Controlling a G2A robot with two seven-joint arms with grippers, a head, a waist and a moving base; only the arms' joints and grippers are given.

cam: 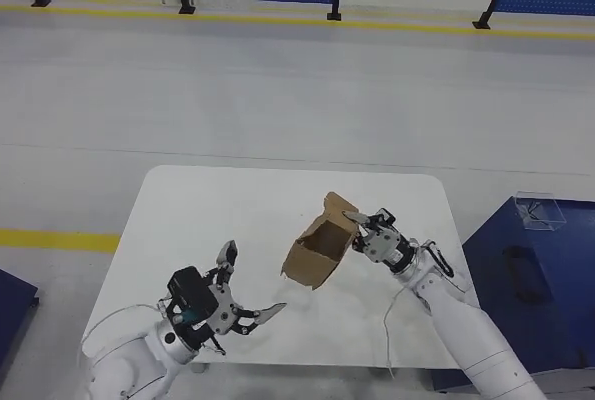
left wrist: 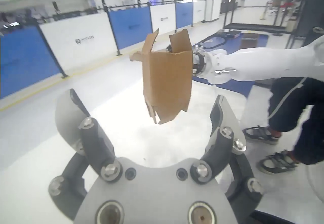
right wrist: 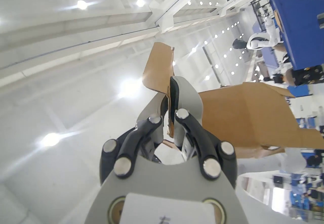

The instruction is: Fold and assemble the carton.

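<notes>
A brown carton (cam: pixel 319 250) is opened into a tube and held off the white table (cam: pixel 197 210), its flaps loose at both ends. My right gripper (cam: pixel 356 219) is shut on one edge of the carton (right wrist: pixel 248 118), the fingers (right wrist: pixel 186 98) pinching the cardboard wall. In the left wrist view the carton (left wrist: pixel 167 80) hangs upright beyond my left gripper (left wrist: pixel 146 108). My left gripper (cam: pixel 252 280) stands open near the table's front edge, to the carton's left, with nothing between its fingers.
A blue cabinet (cam: pixel 552 290) stands right of the table with a clear plastic box (cam: pixel 537 210) on top. A person's legs and shoes (left wrist: pixel 276 144) are beside the table on that side. Blue and white barriers (left wrist: pixel 76 40) line the room behind.
</notes>
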